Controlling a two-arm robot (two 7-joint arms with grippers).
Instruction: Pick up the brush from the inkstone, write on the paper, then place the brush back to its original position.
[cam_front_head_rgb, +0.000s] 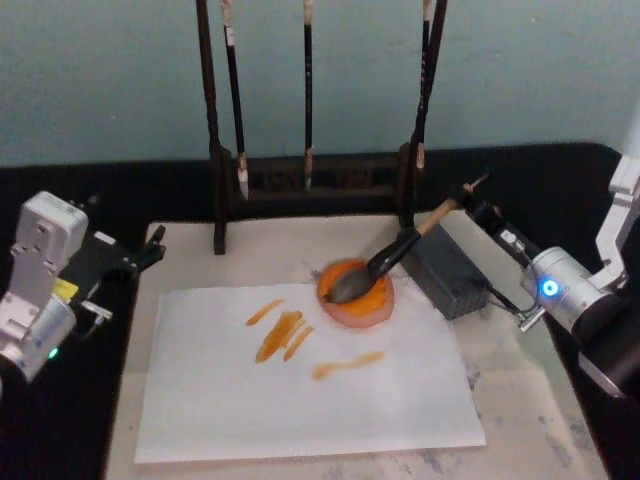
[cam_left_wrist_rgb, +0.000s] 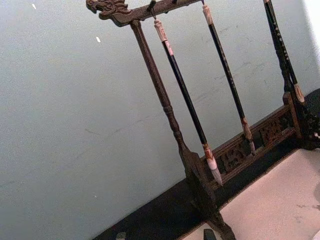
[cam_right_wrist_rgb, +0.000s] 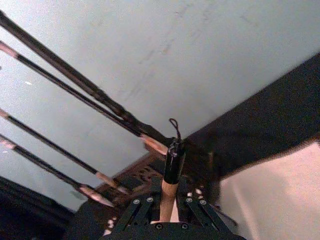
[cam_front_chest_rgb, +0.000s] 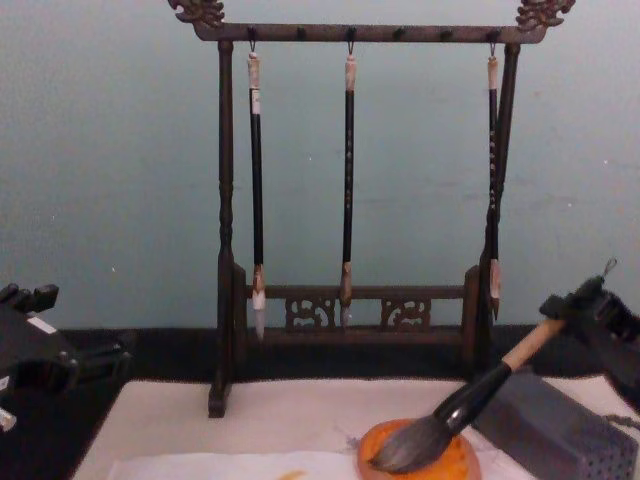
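The brush (cam_front_head_rgb: 400, 250) leans with its dark bristle head in the round orange inkstone (cam_front_head_rgb: 362, 308); its pale handle rises toward the back right. My right gripper (cam_front_head_rgb: 478, 208) is shut on the handle's upper end. The chest view shows the brush (cam_front_chest_rgb: 470, 405) slanting up from the inkstone (cam_front_chest_rgb: 455, 465) to that gripper (cam_front_chest_rgb: 580, 300). In the right wrist view the handle (cam_right_wrist_rgb: 170, 170) with its small loop passes between the fingers. The white paper (cam_front_head_rgb: 300, 390) carries several orange strokes. My left gripper (cam_front_head_rgb: 150, 250) is parked open at the mat's left edge.
A dark wooden rack (cam_front_head_rgb: 310, 185) with three thin hanging brushes (cam_front_chest_rgb: 349, 180) stands at the back of the cream mat (cam_front_head_rgb: 270, 250). A grey perforated block (cam_front_head_rgb: 450, 270) lies just right of the inkstone, under the brush handle. Black table surrounds the mat.
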